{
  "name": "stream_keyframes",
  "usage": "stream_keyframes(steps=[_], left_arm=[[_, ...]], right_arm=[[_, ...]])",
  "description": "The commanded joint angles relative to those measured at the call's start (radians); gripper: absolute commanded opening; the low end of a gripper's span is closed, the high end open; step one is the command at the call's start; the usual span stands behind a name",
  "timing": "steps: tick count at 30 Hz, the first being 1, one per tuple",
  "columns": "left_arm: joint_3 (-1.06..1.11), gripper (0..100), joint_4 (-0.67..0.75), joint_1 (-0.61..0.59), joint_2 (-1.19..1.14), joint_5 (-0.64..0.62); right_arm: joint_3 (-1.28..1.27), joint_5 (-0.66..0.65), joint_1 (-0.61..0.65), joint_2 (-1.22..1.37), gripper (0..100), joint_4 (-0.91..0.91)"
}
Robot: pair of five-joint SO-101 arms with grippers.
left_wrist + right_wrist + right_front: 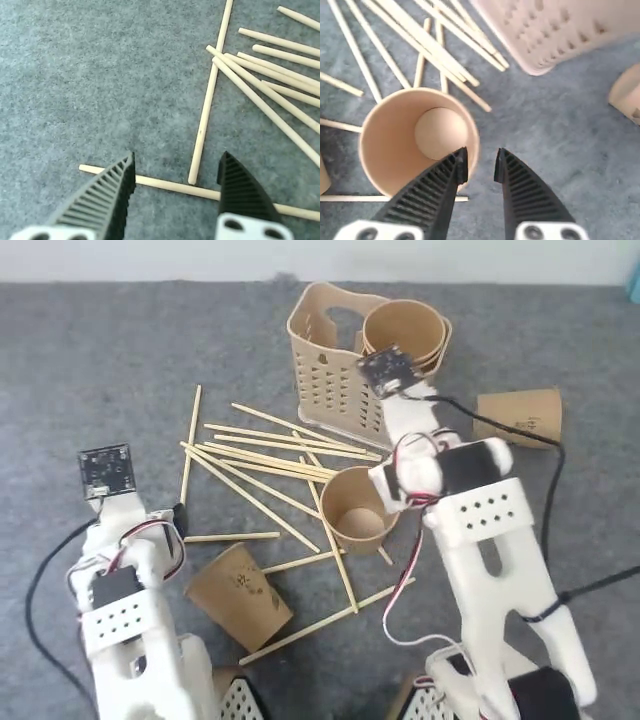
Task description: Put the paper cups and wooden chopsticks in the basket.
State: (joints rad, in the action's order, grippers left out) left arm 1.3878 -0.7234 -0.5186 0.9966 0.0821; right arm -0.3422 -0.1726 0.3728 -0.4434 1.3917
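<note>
Grey carpet (100, 360); chopsticks (270, 455) lie scattered beside basket (335, 370) and upright cup (358, 505).

Work surface: grey felt-like covering (90, 360) with a short, fuzzy nap, spanning the high view from side to side and seen close up in both wrist views. Upper edge of the high view: pale plain strip (200, 258), wall or edge undetermined. Upper right corner: small teal patch (634, 280). Lighting even, shadows soft.

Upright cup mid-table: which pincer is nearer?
Right. The right pincer hangs right at the upright cup rim; the left pincer is well off to the side, open over two chopsticks.
</note>
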Motion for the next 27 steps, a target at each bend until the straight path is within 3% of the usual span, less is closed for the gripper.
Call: stream_keyframes(steps=[1,20,22,25,27], left_arm=[[-0.007,25,0.006,-0.006,0.020,0.009],[-0.007,25,0.006,-0.006,0.020,0.011],[-0.007,25,0.006,-0.006,0.020,0.011],[-0.007,25,0.006,-0.006,0.020,0.011],[-0.007,25,0.006,-0.006,0.020,0.011]], right_arm=[[0.063,-0.014,-0.047,-0.048,16.0,0.021],[-0.215,-0.005,-0.042,0.019,17.7,-0.177],[-0.216,-0.006,-0.042,0.021,13.9,-0.179],[-0.216,-0.008,-0.042,0.021,0.3,-0.183],[-0.216,-0.006,-0.042,0.016,2.4,-0.176]])
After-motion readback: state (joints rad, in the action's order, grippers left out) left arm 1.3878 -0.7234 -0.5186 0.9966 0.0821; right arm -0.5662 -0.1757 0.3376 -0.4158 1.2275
